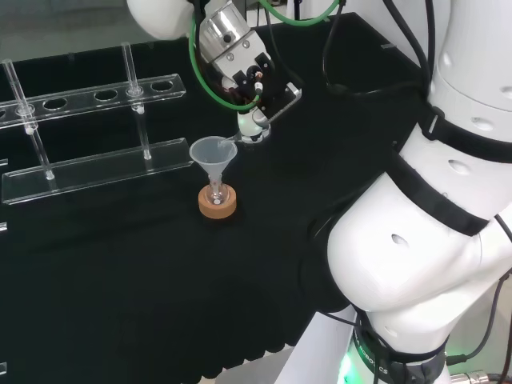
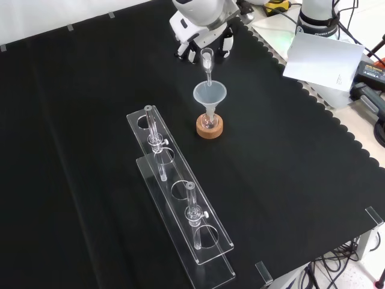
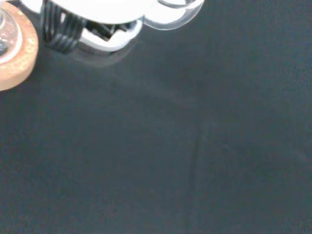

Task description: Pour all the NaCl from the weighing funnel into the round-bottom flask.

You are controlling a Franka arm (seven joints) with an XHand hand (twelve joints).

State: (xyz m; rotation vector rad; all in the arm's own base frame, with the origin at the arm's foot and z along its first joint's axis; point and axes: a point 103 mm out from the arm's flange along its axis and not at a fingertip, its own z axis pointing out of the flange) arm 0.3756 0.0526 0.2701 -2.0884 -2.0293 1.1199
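Observation:
A small round-bottom flask (image 1: 217, 196) (image 2: 208, 123) stands on a cork ring (image 1: 218, 207) (image 2: 209, 130) (image 3: 17, 56) mid-bench. A clear plastic funnel (image 1: 211, 152) (image 2: 209, 94) sits in its neck. The hand (image 1: 258, 86) (image 2: 204, 37) hovers just beyond the funnel and is shut on the glass weighing funnel (image 1: 250, 128) (image 2: 208, 62). The weighing funnel is tilted, with its thin stem reaching over the plastic funnel's rim. I cannot tell what it holds. In the wrist view a blurred white part of the hand (image 3: 97, 12) and a clear glass edge (image 3: 173, 17) show beside the cork ring.
A clear acrylic tube rack (image 1: 88, 170) (image 2: 180, 201) with round holes stands left of the flask in the head view and nearer the camera in the front view. A few glass tubes (image 1: 133, 76) (image 2: 191, 201) stand in it. The cloth's scalloped edge (image 2: 325, 108) runs along the front view's right.

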